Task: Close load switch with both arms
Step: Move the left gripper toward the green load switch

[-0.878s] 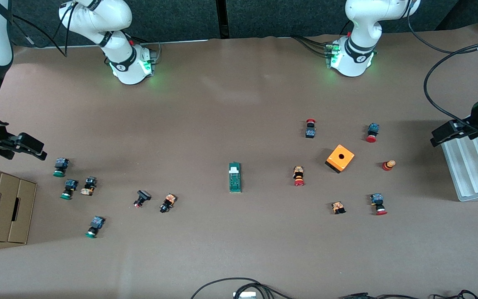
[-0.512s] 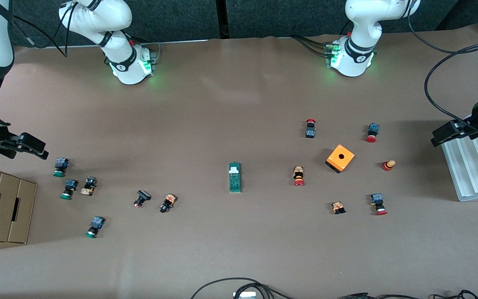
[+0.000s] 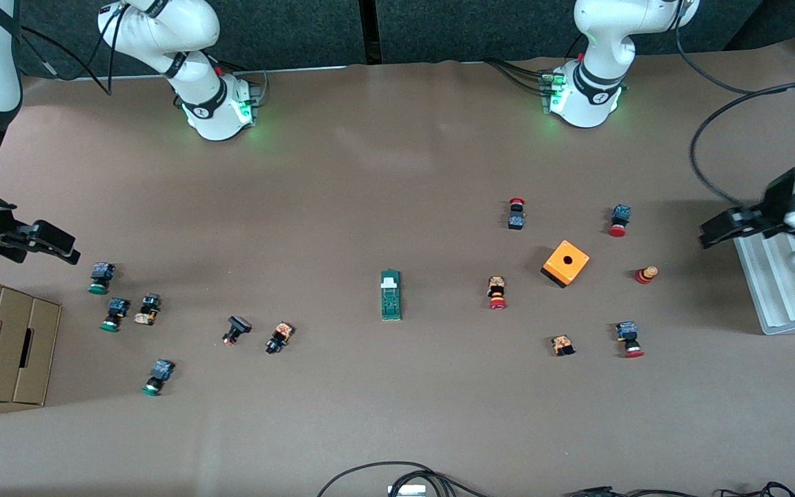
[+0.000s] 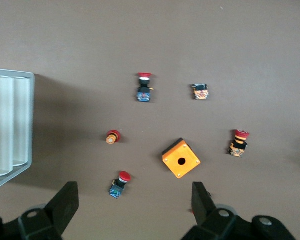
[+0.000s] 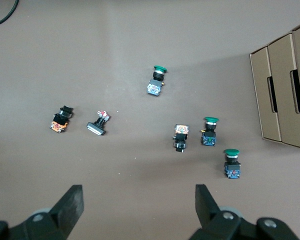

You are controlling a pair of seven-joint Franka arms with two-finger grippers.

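Front view, load switch mid-table, well apart from left tool, right tool; both agape

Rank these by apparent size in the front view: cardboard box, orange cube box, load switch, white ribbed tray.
1. cardboard box, though cut off by the frame edge
2. white ribbed tray, also cut off and partly hidden by the left arm
3. orange cube box
4. load switch, longer than the cube but slimmer
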